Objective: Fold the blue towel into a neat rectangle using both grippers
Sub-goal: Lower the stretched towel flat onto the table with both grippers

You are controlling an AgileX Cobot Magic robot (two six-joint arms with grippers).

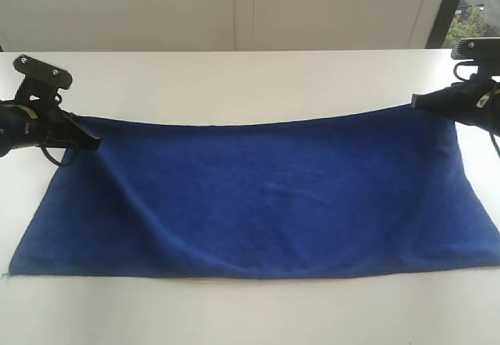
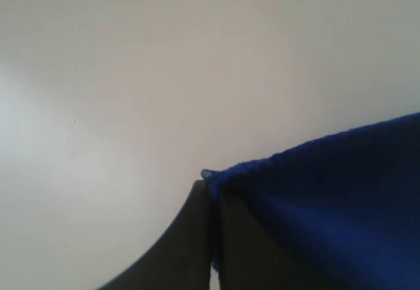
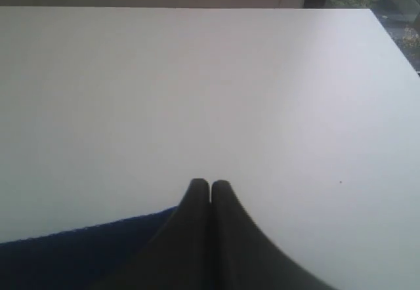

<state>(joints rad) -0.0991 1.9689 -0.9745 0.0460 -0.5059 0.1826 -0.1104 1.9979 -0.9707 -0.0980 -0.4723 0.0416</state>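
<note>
Blue towel (image 1: pixel 266 197) on white surface (image 1: pixel 234 80), far edge raised and sagging. Left tool (image 1: pixel 94 143) and right tool (image 1: pixel 416 101) each pinch a far corner.

A big white desk with a smooth flat top (image 1: pixel 250 80) fills most of the view. It is plain and a little shiny. A tiny dark dot (image 3: pixel 340 182) sits on it. Behind the desk stands a pale cream wall with thin upright lines (image 1: pixel 156 9). At the far right corner is a window with a dark frame (image 1: pixel 459 1). Green leafy trees (image 1: pixel 473 25) show outside it.
</note>
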